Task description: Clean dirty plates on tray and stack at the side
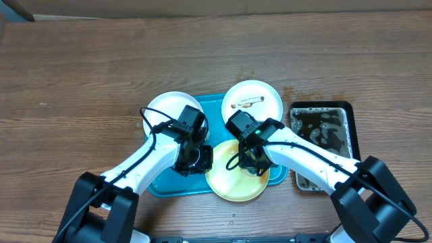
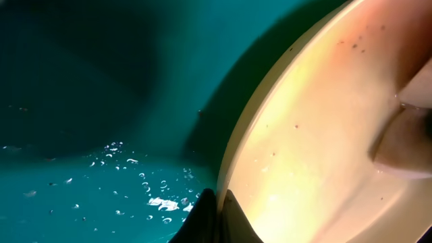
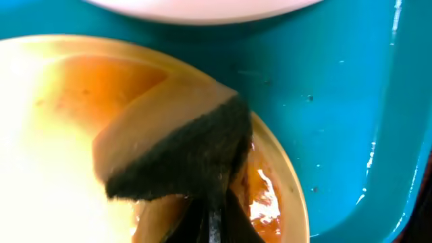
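Wooden bench (image 1: pixel 81 61) below, turquoise tray (image 1: pixel 211 111) at frame centre. Left jaws pinch the rim of the yellow-green plate (image 1: pixel 233 185) at lower centre; right jaws clamp a sponge (image 3: pixel 182 158) on it. I should scrub lightly in circles, rim pinned. 2 white plates (image 1: pixel 165 104) sit above.

The turquoise tray (image 1: pixel 213 111) is lying flat, its wet floor glistening. Taking directions from the tray's centre, a clean-looking white plate (image 1: pixel 165 106) is sitting at ten o'clock, overhanging that corner. A second white plate (image 1: pixel 253 101), carrying a brown smear across its middle, is resting at two o'clock and is also jutting past the rim. The pale yellow-green plate (image 1: pixel 229 185) is lying at five o'clock, hanging over the near edge, its inside showing wet patches and small dark specks.
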`<state>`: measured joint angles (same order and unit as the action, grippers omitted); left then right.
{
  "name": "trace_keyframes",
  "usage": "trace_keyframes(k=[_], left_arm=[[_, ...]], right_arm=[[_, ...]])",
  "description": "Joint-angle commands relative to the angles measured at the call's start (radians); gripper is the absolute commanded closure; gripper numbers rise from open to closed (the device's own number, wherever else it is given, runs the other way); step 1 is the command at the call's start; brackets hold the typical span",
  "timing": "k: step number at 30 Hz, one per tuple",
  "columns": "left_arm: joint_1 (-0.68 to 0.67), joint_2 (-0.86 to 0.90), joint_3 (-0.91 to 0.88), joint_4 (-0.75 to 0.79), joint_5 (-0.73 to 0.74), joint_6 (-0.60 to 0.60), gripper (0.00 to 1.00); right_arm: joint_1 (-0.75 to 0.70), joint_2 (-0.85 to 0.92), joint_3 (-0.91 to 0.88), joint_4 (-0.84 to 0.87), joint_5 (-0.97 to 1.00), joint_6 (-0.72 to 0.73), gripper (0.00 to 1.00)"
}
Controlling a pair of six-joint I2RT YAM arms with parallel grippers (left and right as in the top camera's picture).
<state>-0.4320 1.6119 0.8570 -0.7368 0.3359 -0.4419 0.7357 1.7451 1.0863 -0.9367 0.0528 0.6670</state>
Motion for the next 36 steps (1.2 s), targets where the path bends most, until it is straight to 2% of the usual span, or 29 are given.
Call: trace_keyframes(k=[1, 4, 10, 17, 22, 27, 32, 36], left_arm=[[-0.004, -0.025, 0.003, 0.0, -0.004, 0.019, 0.96], [-0.004, -0.025, 0.022, -0.008, -0.011, 0.02, 0.96], [-0.004, -0.025, 0.107, -0.119, -0.132, 0.029, 0.96], [-0.004, -0.051, 0.227, -0.238, -0.237, 0.053, 0.96], [-0.004, -0.092, 0.291, -0.33, -0.394, 0.052, 0.96], [-0.008, -0.12, 0.355, -0.417, -0.612, 0.036, 0.96], [-0.035, -0.122, 0.38, -0.468, -0.865, 0.034, 0.96], [-0.061, -0.122, 0.38, -0.475, -0.962, 0.039, 0.96]], right_arm=[[0.01, -0.06, 0.05, -0.008, -0.05, -0.07, 0.96], [0.006, -0.125, 0.082, -0.017, -0.055, -0.07, 0.96], [-0.059, -0.251, 0.096, -0.037, -0.055, -0.069, 0.96], [-0.264, -0.305, 0.096, -0.153, -0.055, -0.074, 0.96], [-0.43, -0.301, 0.096, -0.208, -0.055, -0.177, 0.96], [-0.553, -0.291, 0.091, -0.218, -0.055, -0.247, 0.96], [-0.62, -0.26, 0.09, -0.217, -0.055, -0.256, 0.96], [-0.625, -0.245, 0.068, -0.201, -0.055, -0.256, 0.96]])
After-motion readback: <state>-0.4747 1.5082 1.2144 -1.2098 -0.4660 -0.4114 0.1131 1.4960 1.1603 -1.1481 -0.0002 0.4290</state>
